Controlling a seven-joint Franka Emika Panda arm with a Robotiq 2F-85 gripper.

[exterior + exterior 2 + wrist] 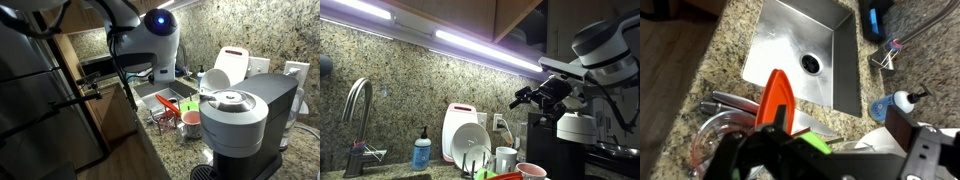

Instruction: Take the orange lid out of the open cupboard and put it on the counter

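In the wrist view the orange lid (pixel 774 95) stands on edge, tapering upward, over the counter (pixel 732 40) beside the steel sink (pixel 780 50), just above a dish rack (pixel 725 120). My gripper (pixel 840 122) is open wide. Its left finger (pixel 778 118) overlaps the lid's lower part, and I cannot tell whether they touch. The right finger (pixel 905 125) is far off to the right. In an exterior view the gripper (pixel 534 95) hangs high above the rack, jaws spread; the lid does not show clearly there.
A dish rack (pixel 172 112) with a pink cup (pixel 190 122) and a green item (pixel 816 144) sits by the sink. Around it are a white board with a red edge (pixel 460 128), a blue soap bottle (pixel 890 103), a faucet (pixel 358 105) and a coffee machine (pixel 245 115). Wooden cabinetry (pixel 670 70) is at left.
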